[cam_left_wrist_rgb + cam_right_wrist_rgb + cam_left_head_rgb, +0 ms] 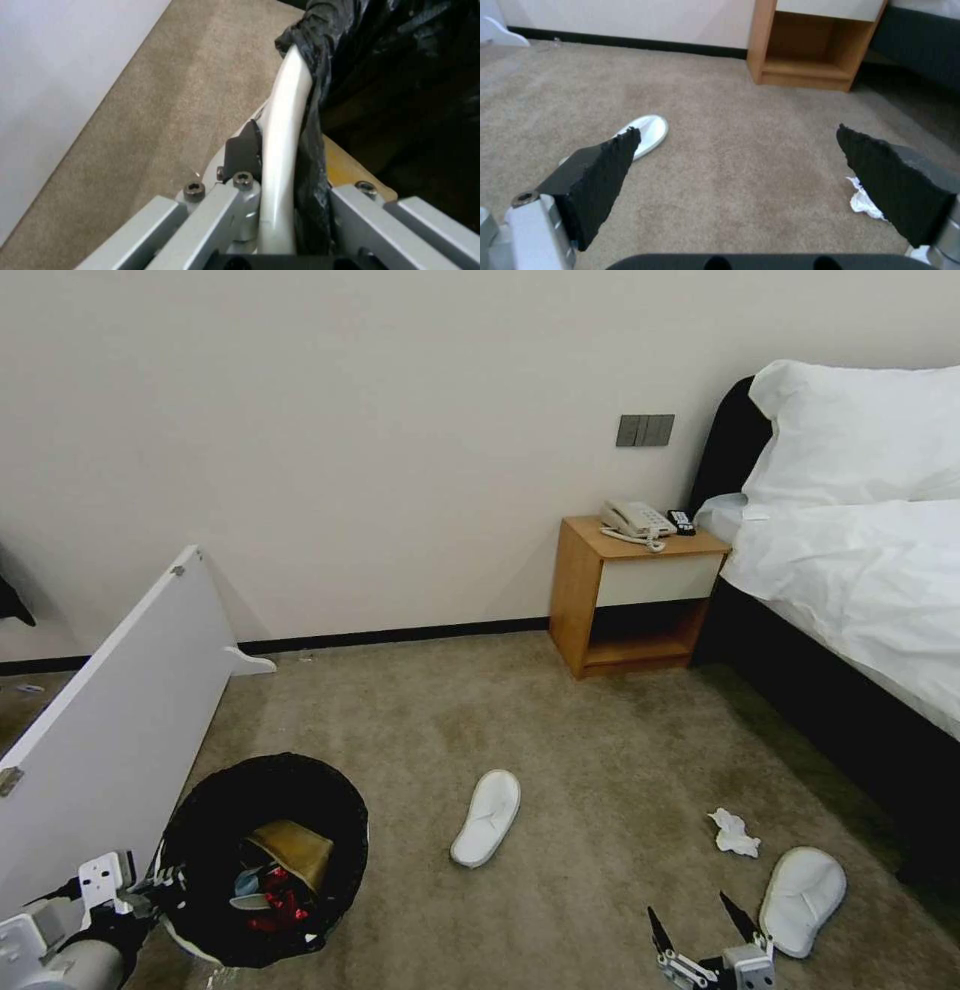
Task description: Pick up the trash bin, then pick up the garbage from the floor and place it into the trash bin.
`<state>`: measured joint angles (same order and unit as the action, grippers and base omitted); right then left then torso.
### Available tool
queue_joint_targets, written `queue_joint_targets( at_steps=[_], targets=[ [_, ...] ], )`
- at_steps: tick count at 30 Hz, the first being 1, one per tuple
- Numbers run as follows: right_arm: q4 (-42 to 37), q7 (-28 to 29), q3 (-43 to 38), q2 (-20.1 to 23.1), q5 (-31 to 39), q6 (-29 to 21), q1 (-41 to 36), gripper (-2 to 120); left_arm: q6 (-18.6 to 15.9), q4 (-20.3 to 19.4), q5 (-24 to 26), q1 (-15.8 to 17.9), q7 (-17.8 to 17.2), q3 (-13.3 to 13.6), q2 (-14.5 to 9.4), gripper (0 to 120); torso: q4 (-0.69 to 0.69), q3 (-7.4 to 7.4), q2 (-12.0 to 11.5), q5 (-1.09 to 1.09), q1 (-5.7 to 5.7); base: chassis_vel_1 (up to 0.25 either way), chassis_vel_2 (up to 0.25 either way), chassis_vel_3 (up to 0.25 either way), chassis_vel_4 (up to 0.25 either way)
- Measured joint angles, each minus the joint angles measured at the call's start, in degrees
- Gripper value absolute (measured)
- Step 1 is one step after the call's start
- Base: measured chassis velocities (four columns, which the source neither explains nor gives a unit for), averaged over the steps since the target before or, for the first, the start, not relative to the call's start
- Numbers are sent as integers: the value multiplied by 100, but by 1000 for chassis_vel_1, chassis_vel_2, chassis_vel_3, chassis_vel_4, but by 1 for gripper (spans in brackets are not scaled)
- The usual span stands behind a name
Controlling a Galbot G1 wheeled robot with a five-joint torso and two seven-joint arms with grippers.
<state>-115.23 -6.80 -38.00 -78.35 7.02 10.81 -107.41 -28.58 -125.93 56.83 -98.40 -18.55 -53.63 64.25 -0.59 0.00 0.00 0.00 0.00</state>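
Bin [200, 830] low on the left, black liner over its rim, and the left gripper [150, 880] is clamped on that rim: in the left wrist view the gripper [280, 210] has its fingers pinched on the white wall [282, 123] and the liner [312, 112]. Inside the bin, a tan box [292, 850] and some red litter [275, 905]. Out on the carpet [600, 740], one slipper [487, 817] lies near the middle, a white tissue [735, 832] sits further right towards the bed [860, 570], and a second slipper [803, 885] lies just beside the tissue. The right gripper [705, 930] hangs low over the carpet, wide open, holding nothing; from its wrist camera the black pads [602, 176] frame bare carpet, slipper [650, 131] behind one, tissue [862, 198] beside the other.
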Motion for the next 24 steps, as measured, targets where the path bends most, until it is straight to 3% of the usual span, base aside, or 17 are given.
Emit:
queue_joint_targets(
  at_steps=[13,20,23,24],
  targets=[
    [169,332,-250,-92,94,-219,59,100,-186,-20,-71,138,-90,24,8,2,-3,0,0,0,0,0,0,0,0],
    [138,737,-393,-134,264,-328,90,100,-571,-126,-66,141,-26,-108,37,2,-3,0,0,0,0,0,0,0,0],
    [223,795,-550,-192,375,47,119,100,-655,-139,-67,165,-8,-164,46,2,-2,0,0,0,0,0,0,0,0],
    [334,646,-692,-234,418,417,150,100,-677,-139,-63,179,-5,-187,46,2,-3,0,0,0,0,0,0,0,0]
  ],
)
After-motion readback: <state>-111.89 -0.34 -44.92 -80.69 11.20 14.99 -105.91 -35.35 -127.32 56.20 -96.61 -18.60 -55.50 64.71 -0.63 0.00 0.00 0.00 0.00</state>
